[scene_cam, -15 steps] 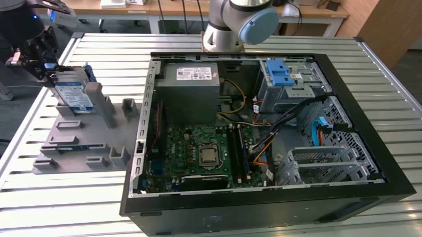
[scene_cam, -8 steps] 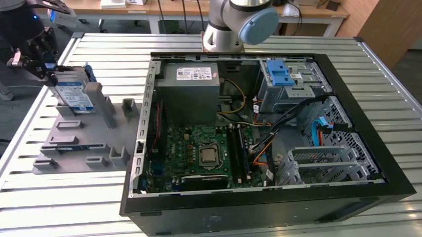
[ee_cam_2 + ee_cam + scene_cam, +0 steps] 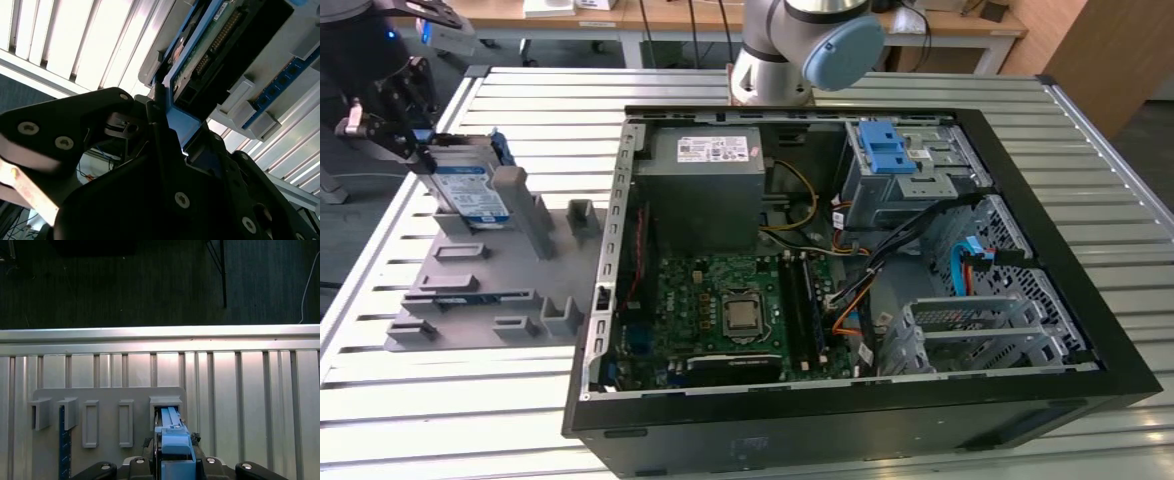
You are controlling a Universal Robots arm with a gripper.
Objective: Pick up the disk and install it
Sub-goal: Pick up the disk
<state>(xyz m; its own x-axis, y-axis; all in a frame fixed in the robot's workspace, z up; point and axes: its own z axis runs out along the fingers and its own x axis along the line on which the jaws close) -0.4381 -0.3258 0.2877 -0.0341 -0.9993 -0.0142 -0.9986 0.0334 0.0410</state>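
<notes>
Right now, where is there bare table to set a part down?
Bare slats: the table in the exterior view's lower left, bordered by the grey fixture and the computer case; also the strip on the case's right in that view. Crowded: the fixture's slots around the disk, where the gripper grips it, and the case's cables.

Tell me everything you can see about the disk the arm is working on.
The disk is a flat silver hard drive with a white-and-blue label and blue plastic rails along its edges; the second wrist view shows a green circuit board on its other face. It stands on edge at the grey holder, on the exterior view's left of the open computer case. The gripper is closed on its upper blue end.
</notes>
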